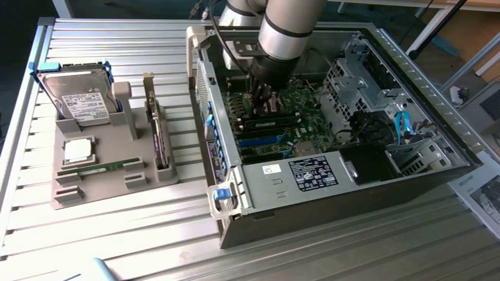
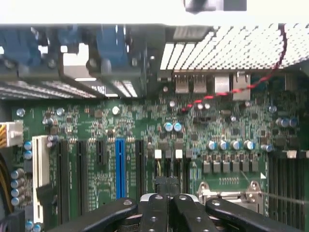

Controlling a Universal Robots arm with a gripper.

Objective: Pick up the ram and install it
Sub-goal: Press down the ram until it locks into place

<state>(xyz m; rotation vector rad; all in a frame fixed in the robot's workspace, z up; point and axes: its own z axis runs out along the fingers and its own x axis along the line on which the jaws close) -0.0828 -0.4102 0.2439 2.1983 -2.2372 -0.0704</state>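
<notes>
The computer case (image 1: 336, 175) fills the exterior view's lower right; the claw (image 1: 266, 102) reaches inside at upper centre, while the ram (image 1: 98, 169) lies on the grey tray (image 1: 70, 196) at left, well apart. In the wrist view, the claw's fingers (image 2: 159, 212) stand together above the motherboard (image 2: 145, 130), beside a blue slot (image 2: 120, 166).

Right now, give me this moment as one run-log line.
gripper: low over motherboard, inside open case | ram: one green stick on grey tray, exterior view's left
</notes>
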